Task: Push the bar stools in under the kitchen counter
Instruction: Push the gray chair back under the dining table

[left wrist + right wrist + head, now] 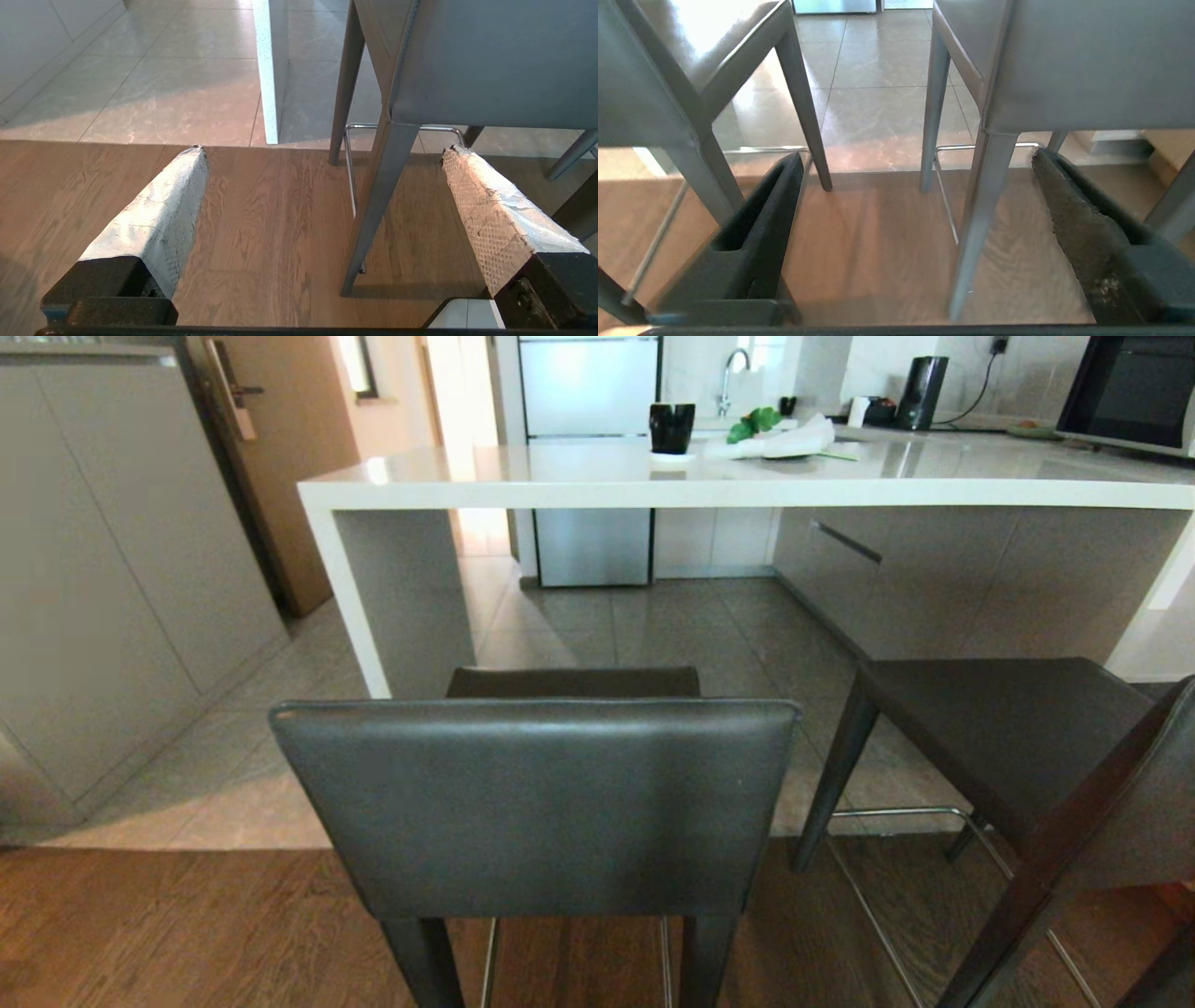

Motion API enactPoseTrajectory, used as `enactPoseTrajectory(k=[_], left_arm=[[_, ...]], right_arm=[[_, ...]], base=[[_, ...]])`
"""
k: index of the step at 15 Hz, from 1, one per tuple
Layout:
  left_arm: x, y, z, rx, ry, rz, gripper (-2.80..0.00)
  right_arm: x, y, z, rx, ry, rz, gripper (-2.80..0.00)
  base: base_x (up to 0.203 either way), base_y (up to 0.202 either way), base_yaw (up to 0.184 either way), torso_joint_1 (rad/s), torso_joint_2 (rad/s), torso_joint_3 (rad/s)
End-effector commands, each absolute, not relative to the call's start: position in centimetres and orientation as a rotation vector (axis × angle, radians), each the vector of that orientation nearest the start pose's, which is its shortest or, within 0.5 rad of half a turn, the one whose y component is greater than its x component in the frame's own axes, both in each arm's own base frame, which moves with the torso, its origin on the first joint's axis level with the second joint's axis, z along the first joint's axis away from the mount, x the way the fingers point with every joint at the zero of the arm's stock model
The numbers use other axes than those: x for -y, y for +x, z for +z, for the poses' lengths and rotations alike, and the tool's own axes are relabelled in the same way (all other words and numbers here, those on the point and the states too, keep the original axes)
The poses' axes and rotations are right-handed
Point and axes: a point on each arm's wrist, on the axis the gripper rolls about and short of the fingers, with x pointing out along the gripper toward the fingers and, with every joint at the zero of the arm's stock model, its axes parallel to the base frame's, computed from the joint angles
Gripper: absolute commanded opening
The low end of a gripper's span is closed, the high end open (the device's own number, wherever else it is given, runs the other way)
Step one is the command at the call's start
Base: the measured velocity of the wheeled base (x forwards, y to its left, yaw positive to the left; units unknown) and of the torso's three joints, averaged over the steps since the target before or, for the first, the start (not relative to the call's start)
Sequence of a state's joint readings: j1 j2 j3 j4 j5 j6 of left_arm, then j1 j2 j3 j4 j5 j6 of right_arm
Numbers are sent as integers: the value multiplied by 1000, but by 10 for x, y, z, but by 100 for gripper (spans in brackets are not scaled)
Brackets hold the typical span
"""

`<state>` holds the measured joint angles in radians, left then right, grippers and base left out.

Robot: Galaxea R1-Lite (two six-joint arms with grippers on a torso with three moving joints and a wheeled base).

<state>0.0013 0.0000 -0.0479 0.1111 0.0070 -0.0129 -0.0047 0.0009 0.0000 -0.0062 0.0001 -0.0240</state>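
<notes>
We face the near bar stool (pixel 537 803), pulled out from the table (pixel 747 490); the second bar stool (pixel 1008 747) stands askew at right. Both tools, left tool (pixel 322 154) and right tool (pixel 917 156), gape wide and empty. We should press the backrest squarely and low, pushing straight.

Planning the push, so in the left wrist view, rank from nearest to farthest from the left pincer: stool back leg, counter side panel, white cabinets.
1. Stool back leg, just ahead of the open left pincer.
2. Counter side panel, beyond.
3. White cabinets, far across the tiles.
</notes>
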Motion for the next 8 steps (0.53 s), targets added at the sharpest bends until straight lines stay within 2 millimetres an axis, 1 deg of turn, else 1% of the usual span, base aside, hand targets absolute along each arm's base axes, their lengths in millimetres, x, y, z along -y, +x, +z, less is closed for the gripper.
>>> enactPoseTrajectory(k=[1, 7, 8], left_arm=[[0, -27, 77, -66, -12, 8, 0], [0, -27, 77, -66, -18, 5, 0], [0, -27, 77, -66, -20, 5, -280]], right_arm=[[0, -23, 76, 5, -30, -2, -280], [0, -23, 76, 6, -14, -6, -280], [0, -23, 76, 6, -8, -6, -280]], base=[[0, 0, 0, 0, 0, 0], [0, 0, 0, 0, 0, 0], [0, 0, 0, 0, 0, 0]])
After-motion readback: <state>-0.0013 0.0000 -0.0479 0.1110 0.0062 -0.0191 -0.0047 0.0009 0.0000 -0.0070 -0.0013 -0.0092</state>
